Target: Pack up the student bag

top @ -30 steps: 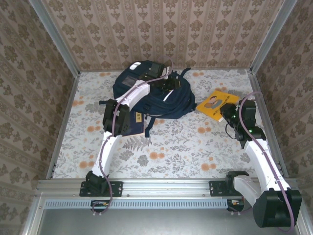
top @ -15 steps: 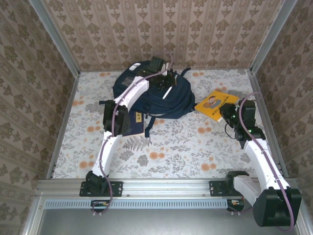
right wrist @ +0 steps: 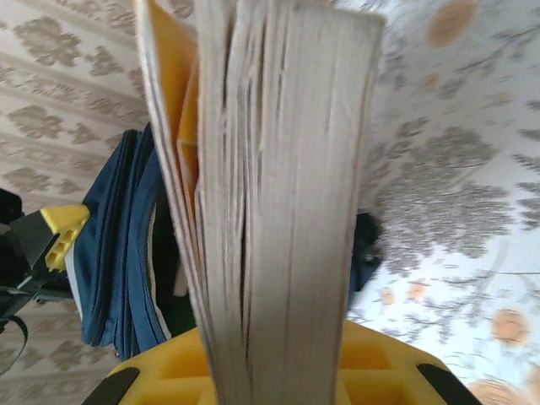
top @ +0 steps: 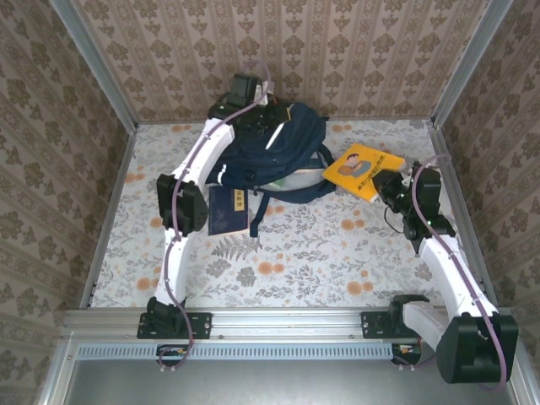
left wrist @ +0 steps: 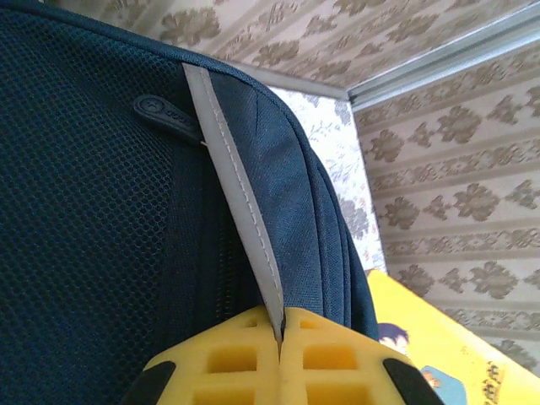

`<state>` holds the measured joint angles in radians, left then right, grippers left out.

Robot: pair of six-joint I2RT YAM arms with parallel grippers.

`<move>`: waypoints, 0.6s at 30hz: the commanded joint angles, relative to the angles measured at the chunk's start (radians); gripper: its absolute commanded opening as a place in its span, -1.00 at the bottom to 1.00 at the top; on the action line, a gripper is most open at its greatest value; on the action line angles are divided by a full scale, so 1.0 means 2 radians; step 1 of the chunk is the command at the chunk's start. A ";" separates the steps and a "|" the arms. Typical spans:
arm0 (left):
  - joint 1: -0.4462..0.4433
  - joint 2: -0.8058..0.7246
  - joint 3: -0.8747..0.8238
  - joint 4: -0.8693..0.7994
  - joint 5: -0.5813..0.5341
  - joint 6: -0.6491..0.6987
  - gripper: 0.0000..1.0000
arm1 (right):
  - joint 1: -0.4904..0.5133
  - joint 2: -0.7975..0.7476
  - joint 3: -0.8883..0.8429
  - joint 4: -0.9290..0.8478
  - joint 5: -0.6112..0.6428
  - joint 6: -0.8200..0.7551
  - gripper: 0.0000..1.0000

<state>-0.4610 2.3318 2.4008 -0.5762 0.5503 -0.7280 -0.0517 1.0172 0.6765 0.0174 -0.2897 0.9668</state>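
Left claw (left wrist: 278, 337) on student bag (left wrist: 101, 211) (stripe (left wrist: 232, 186))

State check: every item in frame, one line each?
student bag: top raised by its reflective stripe
left fingers: shut on that stripe
right fingers: shut on yellow book
yellow book: gripped, raised, tilted
navy booklet: closed, lying flat

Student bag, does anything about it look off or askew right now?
Yes. The student bag has its top side pulled up instead of lying flat. That side seems to hang from its thin reflective stripe, which is pinched in the shut left gripper.
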 commanded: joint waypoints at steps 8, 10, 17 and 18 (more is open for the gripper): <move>0.017 -0.080 -0.004 0.088 0.078 -0.064 -1.00 | 0.035 0.129 0.031 0.256 -0.129 0.119 -1.00; 0.018 -0.086 -0.011 0.097 0.083 -0.072 -1.00 | 0.049 0.168 0.046 0.286 -0.132 0.135 -1.00; 0.020 -0.093 -0.022 0.116 0.096 -0.092 -1.00 | 0.101 0.316 0.115 0.422 -0.129 0.183 -1.00; 0.019 -0.093 -0.023 0.119 0.097 -0.094 -1.00 | 0.111 0.338 0.132 0.434 -0.129 0.181 -1.00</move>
<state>-0.4187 2.2795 2.3333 -0.4908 0.6594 -0.8768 0.1310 1.6321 0.8413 0.6262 -0.5098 1.2736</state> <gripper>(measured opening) 0.045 0.185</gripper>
